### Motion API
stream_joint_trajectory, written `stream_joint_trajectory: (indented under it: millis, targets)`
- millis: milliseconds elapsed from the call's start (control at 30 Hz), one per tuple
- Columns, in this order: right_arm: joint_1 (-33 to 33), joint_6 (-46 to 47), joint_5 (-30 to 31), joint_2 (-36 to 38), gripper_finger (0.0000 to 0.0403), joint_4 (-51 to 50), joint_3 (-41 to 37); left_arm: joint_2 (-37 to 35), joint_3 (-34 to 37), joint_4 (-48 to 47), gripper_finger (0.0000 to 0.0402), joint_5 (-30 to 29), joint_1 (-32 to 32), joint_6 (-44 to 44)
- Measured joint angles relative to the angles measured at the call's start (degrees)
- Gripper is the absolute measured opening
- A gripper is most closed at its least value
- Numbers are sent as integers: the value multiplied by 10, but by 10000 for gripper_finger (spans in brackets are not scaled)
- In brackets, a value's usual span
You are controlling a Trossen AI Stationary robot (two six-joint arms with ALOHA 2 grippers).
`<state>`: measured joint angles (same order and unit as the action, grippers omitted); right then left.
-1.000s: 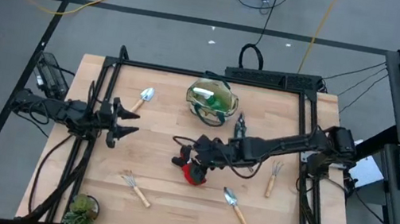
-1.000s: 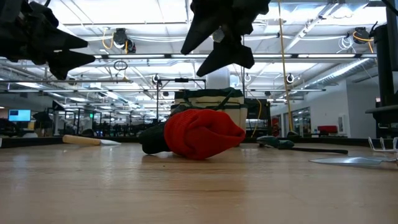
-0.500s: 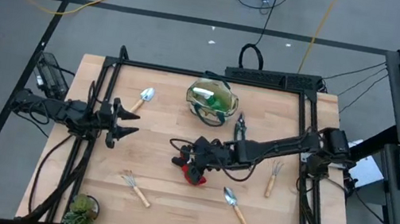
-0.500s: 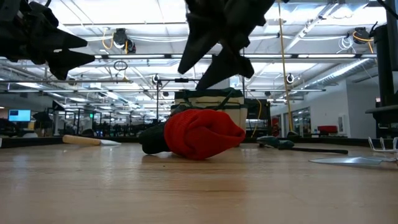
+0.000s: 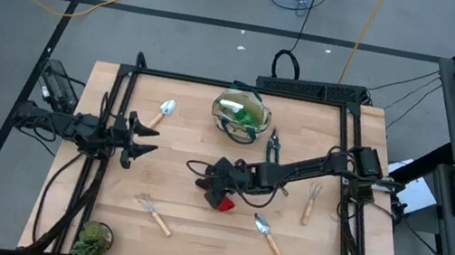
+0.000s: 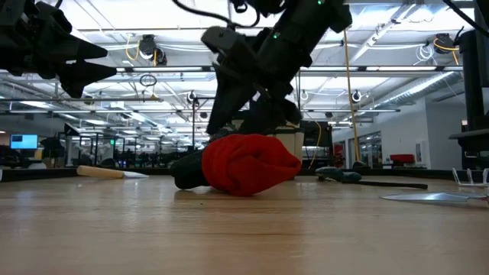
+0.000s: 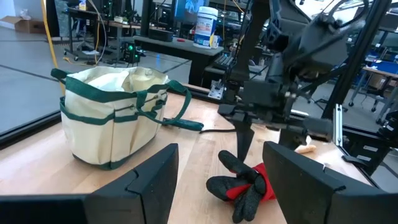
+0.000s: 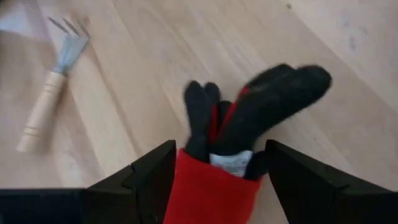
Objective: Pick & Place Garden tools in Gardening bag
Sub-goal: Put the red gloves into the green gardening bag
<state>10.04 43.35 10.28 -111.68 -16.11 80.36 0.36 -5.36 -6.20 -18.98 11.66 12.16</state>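
**Straddling the red-and-black glove before the pinch**

Your right gripper (image 8: 211,180) hung spread wide directly over the red-and-black garden glove (image 5: 222,198), which lay bunched near the middle of the table (image 5: 184,230). In the right wrist view the red cuff sat between your two fingers while the black glove fingers pointed away from them. You had nothing grasped yet. To do this well, you needed to drop straight down until both fingers flanked the thick red cuff, not the floppy black tips, then close firmly; soft fabric tends to slip out of a shallow pinch. The gardening bag (image 5: 241,116) stood open near the table's far edge, well apart from the glove. Your left gripper (image 5: 145,141) waited on the left side, released and empty.
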Motion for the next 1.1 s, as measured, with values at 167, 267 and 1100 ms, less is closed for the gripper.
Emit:
stream_joint_trajectory:
  millis: [167, 267, 1100]
  targets:
    - [-7, -5, -16, -22, 240, 19, 0, 0, 0, 0, 241, 0, 0, -4]
    - [-11, -6, -16, -31, 240, 28, 1, 0, 0, 0, 241, 0, 0, -5]
    - [-22, 27, -60, -64, 39, 56, 0, 0, 0, -28, 241, 0, 0, -5]
